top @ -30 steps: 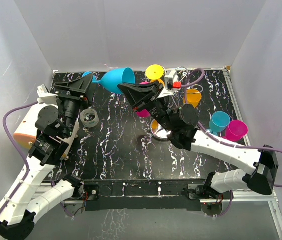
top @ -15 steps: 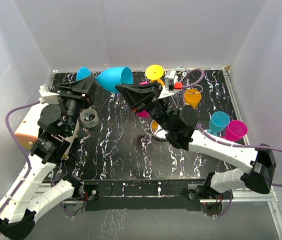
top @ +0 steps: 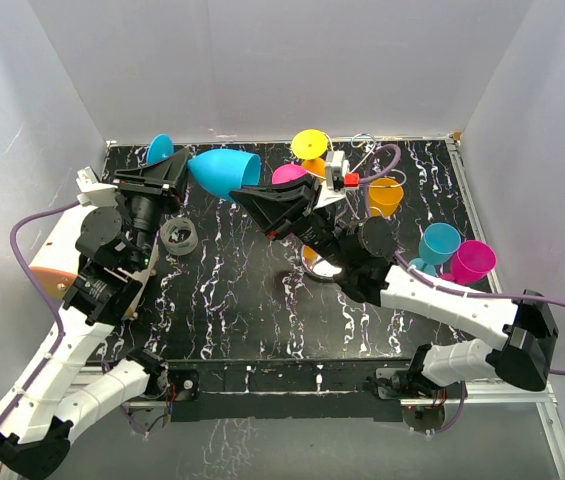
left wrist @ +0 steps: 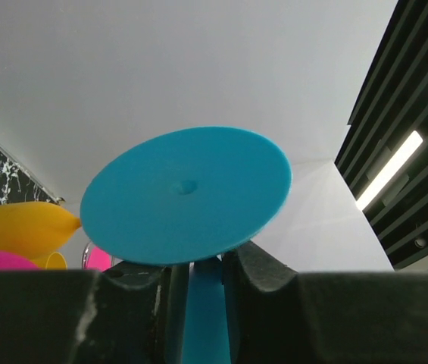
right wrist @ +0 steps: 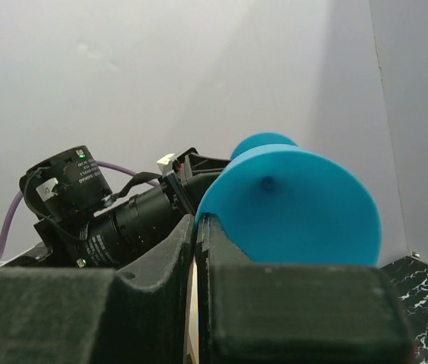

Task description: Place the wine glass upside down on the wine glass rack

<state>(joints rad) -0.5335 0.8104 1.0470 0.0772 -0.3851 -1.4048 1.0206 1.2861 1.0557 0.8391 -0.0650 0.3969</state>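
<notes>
I hold the blue wine glass [top: 220, 170] sideways in the air. The left gripper [left wrist: 198, 277] is narrow around its stem, and the right gripper [right wrist: 196, 227] looks pinched on the bowl rim. The wine glass rack [top: 320, 268] is below my right wrist. Not yet inverted or hung.

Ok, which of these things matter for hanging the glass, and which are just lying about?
In the job: blue wine glass, wine glass rack, left fingers, right fingers.
Lying about: grey ring, teal glass, magenta glass.
</notes>
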